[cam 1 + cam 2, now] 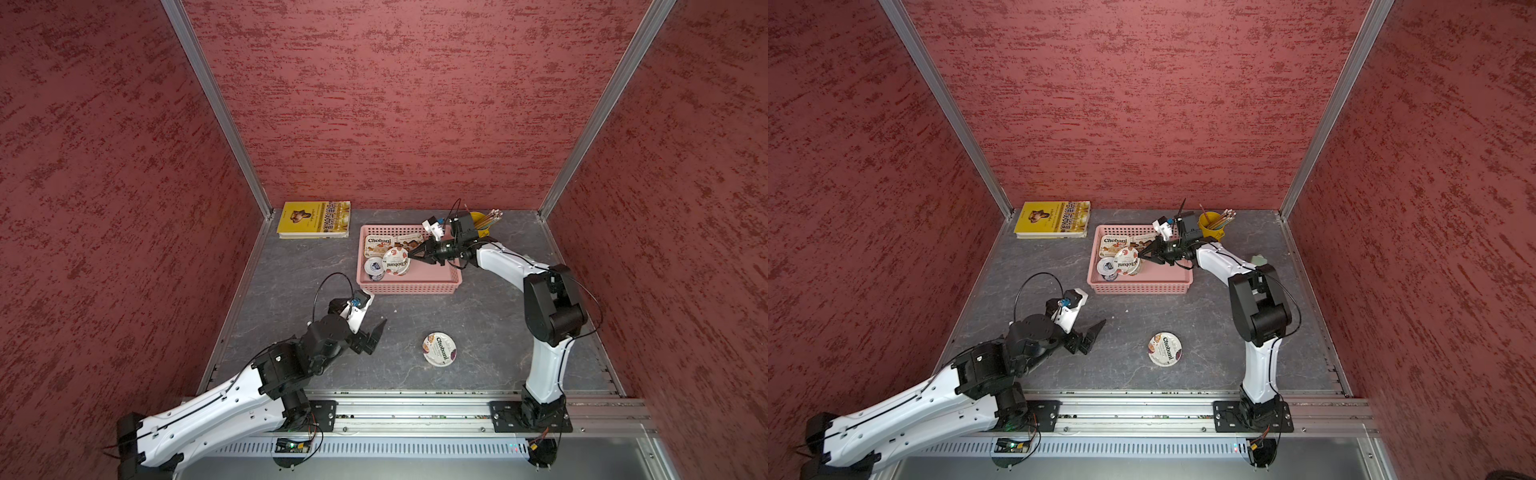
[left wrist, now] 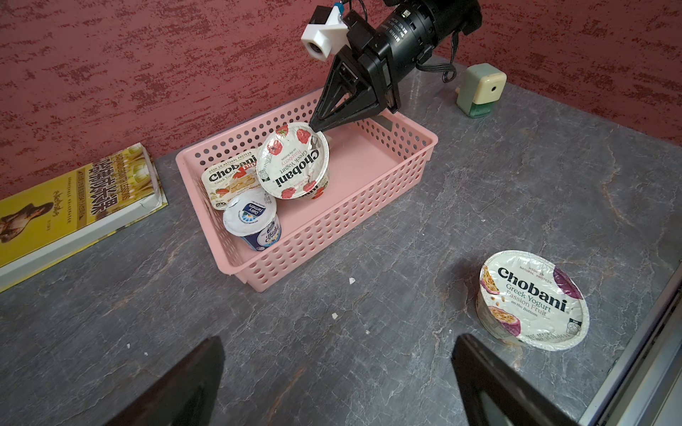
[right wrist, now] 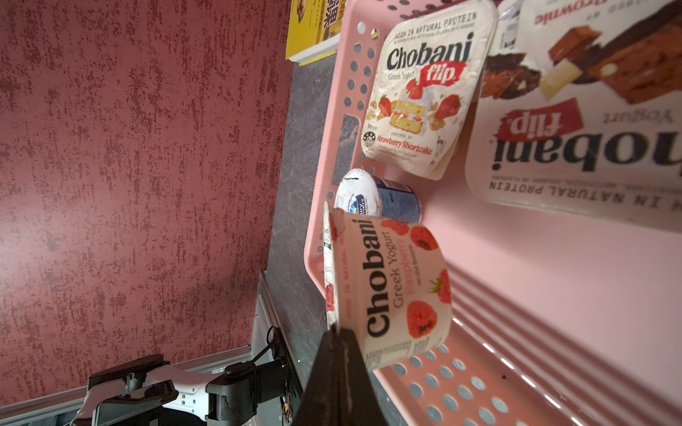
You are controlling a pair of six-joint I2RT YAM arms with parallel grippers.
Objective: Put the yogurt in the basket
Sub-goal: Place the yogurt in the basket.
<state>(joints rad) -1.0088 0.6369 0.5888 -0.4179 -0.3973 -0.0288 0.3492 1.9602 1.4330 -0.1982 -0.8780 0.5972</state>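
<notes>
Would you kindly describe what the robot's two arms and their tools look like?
The left arm and right arm have white shell links, black joint housings and thin black cables looping alongside. The left tool and right tool have black tapered triangular fingers, each with a white camera block at the wrist.

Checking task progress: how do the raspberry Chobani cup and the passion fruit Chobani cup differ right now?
The raspberry cup is held over the basket; the passion fruit cup sits on the table outside it. The raspberry cup is tilted, its rim pinched by the right gripper; the passion fruit cup stands upright, untouched. Both are round Chobani cups with foil lids.
</notes>
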